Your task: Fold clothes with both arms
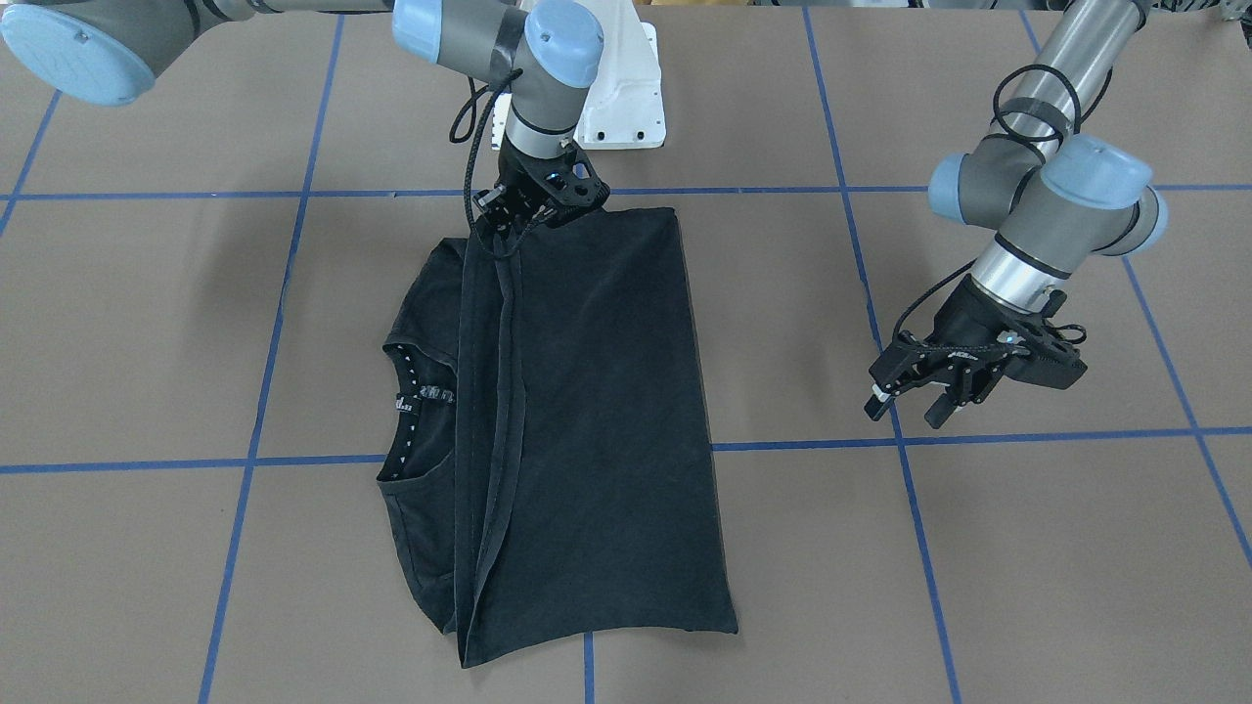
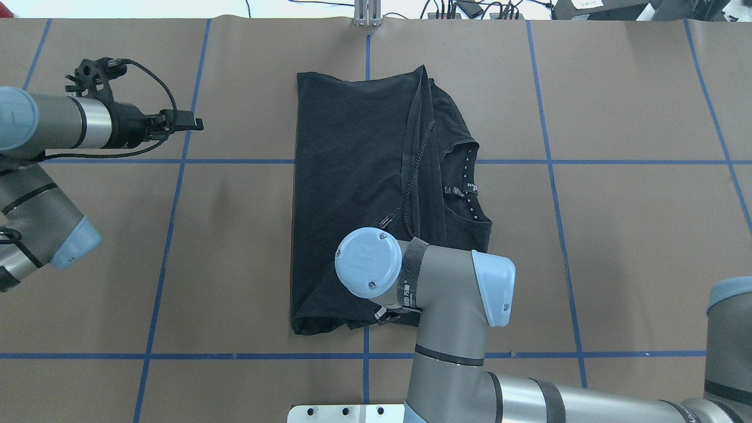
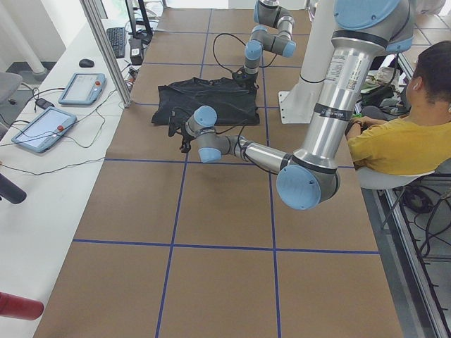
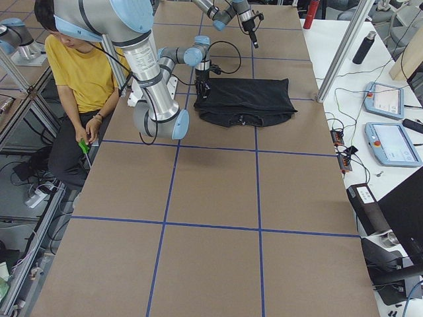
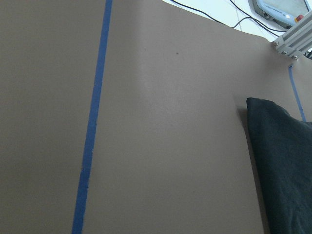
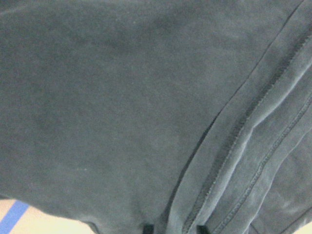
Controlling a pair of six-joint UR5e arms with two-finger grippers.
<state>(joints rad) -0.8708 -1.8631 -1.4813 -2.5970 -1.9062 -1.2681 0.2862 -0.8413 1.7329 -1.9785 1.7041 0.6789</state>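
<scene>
The black T-shirt (image 1: 597,411) lies folded lengthwise on the brown table, collar and small white logo (image 1: 421,396) showing; its print is hidden. It also shows in the overhead view (image 2: 352,176). My right gripper (image 1: 518,223) sits at the shirt's edge nearest the robot base, still closing on the folded hem; the wrist view shows mostly close fabric (image 6: 122,97). In the overhead view its wrist hides it. My left gripper (image 1: 910,401) is open and empty, above bare table off to the shirt's side, also seen overhead (image 2: 191,122). The shirt's corner (image 5: 287,161) shows in the left wrist view.
The white pedestal base (image 1: 626,98) stands just behind the shirt. Blue tape lines (image 1: 978,435) grid the table. A seated person in yellow (image 3: 402,134) is beside the robot. Control tablets (image 3: 81,88) lie on the white side table, by an aluminium post (image 2: 367,14).
</scene>
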